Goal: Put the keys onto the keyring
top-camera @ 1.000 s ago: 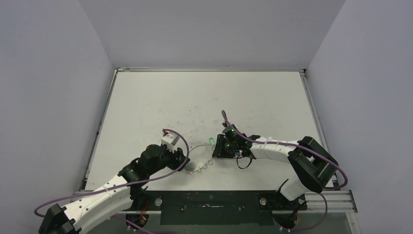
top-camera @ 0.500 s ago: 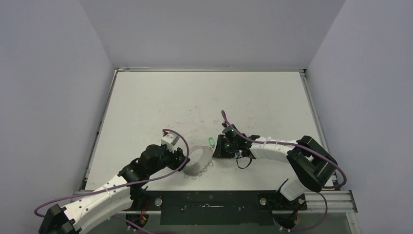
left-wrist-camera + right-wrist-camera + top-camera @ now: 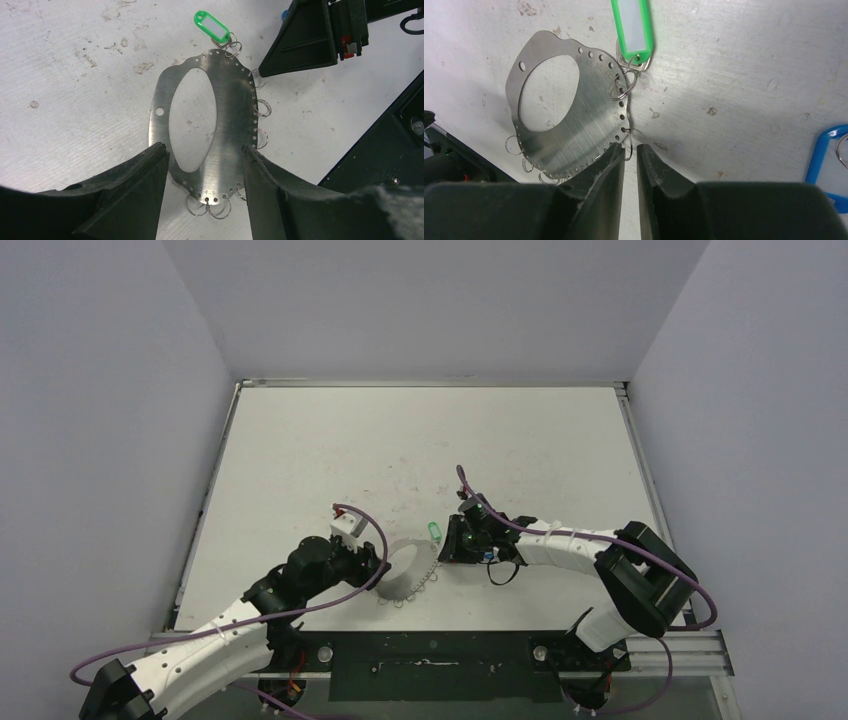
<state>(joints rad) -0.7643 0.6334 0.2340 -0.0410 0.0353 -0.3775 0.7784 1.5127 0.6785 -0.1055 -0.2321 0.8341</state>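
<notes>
So the left gripper [image 3: 203, 150] is part open above the steel keyring's 6 o'clock end. The right gripper [image 3: 630, 147] is sitting at 2 o'clock, jaws a slit, grip unclear. The green key [image 3: 631, 25] is hanging at 12. The blue key [image 3: 824, 165] is lying loose, probably needing a split ring [image 3: 628, 141] pried open next.

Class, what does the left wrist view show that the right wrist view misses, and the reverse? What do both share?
Left wrist only: the left pincer part open above the keyring, and the right pincer from outside. Right wrist only: the blue key tag at the frame's right edge. Both: the keyring, its small split rings, the green key tag.
</notes>
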